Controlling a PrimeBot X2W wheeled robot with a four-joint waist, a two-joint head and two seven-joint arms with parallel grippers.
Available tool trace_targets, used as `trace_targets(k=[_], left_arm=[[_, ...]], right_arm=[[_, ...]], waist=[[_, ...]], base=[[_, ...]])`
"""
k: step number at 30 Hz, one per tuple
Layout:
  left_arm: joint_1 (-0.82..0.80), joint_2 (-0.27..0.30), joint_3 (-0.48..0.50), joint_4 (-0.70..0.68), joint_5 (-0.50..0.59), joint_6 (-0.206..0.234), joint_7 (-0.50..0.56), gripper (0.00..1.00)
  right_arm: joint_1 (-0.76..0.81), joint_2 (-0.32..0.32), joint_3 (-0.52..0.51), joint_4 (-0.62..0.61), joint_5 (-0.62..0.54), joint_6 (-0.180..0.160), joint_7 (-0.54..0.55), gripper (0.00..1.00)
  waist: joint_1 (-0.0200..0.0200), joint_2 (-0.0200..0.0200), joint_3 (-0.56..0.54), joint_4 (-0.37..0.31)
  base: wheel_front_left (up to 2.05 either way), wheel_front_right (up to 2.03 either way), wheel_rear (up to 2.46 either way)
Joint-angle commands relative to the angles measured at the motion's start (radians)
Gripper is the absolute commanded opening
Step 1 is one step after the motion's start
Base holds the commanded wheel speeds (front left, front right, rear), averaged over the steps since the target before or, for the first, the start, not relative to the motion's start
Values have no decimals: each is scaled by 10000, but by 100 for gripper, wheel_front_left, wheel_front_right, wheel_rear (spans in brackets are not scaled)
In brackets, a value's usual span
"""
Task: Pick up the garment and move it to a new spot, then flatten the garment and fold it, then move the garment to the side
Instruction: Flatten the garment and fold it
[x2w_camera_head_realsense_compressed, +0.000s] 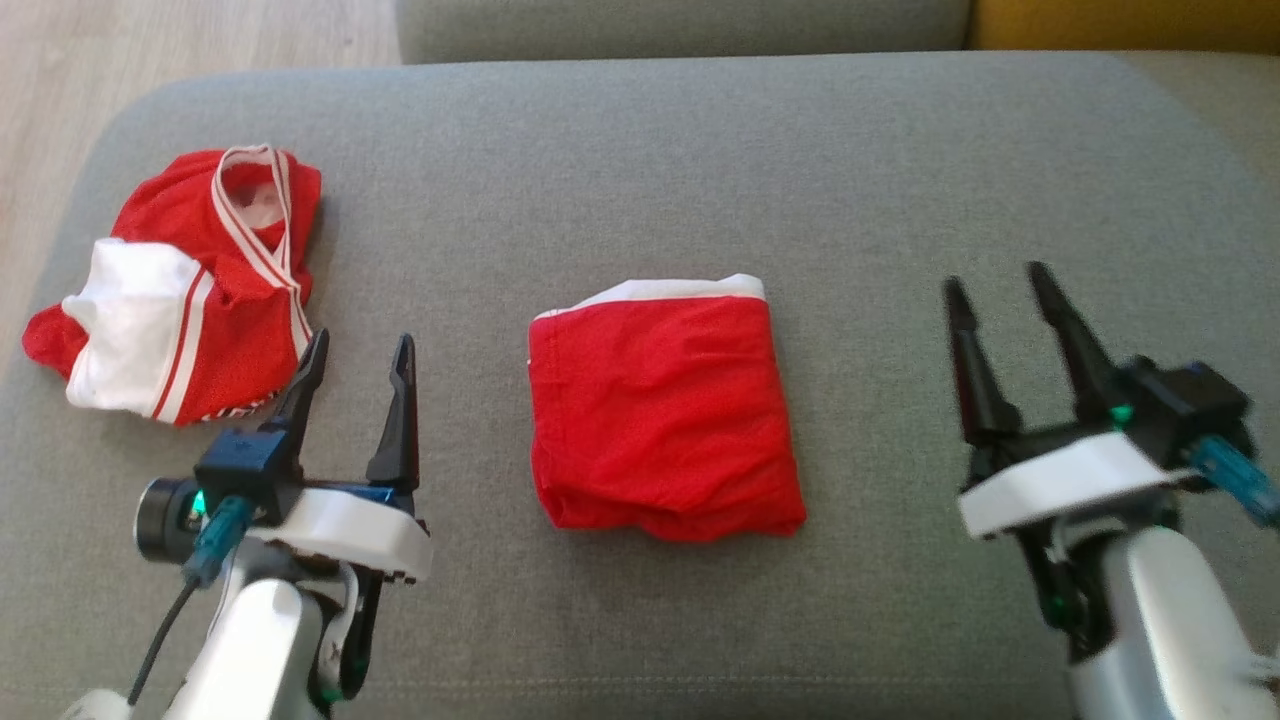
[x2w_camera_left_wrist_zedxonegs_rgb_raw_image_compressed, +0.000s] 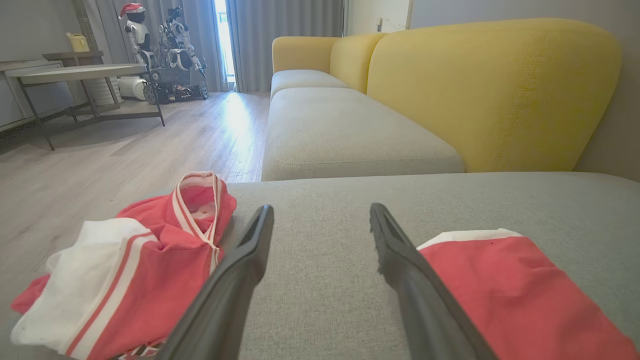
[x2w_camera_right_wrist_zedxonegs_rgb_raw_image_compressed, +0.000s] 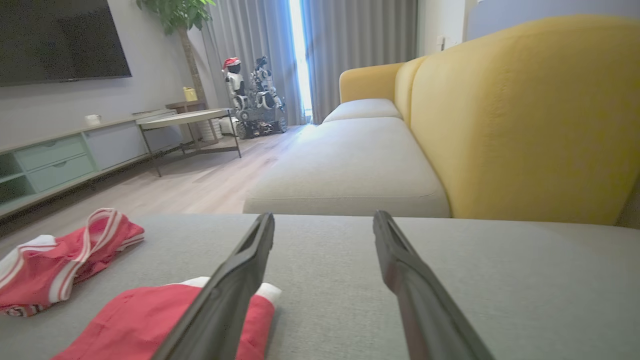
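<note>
Holding left gripper (x2w_camera_head_realsense_compressed: 362, 345) and right gripper (x2w_camera_head_realsense_compressed: 998, 282) with fingers spread and empty, flanking the folded red garment (x2w_camera_head_realsense_compressed: 665, 410) at 8 and 3 o'clock. Lying flat mid-seat on the grey sofa cushion (x2w_camera_head_realsense_compressed: 700, 150), crumpled red-and-white shirt (x2w_camera_head_realsense_compressed: 190, 290) at 10 o'clock. Probably handling light, limp, unfolding easily; pinching all layers at the thick 6 o'clock edge.

The folded red cloth garment (x2w_camera_head_realsense_compressed: 665, 410) carries a white band along one edge. The crumpled red jersey garment (x2w_camera_head_realsense_compressed: 185, 290) has white panels and red-and-white striped trim. The woven fabric sofa seat (x2w_camera_head_realsense_compressed: 700, 170) is grey, the padded sofa backrest (x2w_camera_left_wrist_zedxonegs_rgb_raw_image_compressed: 490, 90) mustard yellow.
</note>
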Motion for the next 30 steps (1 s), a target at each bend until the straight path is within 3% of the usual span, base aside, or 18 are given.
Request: trace_targets(k=[1,12,30], left_arm=[[-92,275,423,-385,101,86,12,100],[901,521,346,-928,-82,146,303,100],[1582,587,277,-1207,-395,264,522,100]], right_arm=[[4,22,114,-469,-107,-7,87,100],[1361,91,-390,-1598,-365,-7,928,100],[2025,214,-553,-1905,-65,-7,1347,100]], waist=[[0,0,-63,-29],[0,0,-725,-178],[0,0,-1218,-216]], base=[[0,0,0],[0,0,0],[0,0,0]])
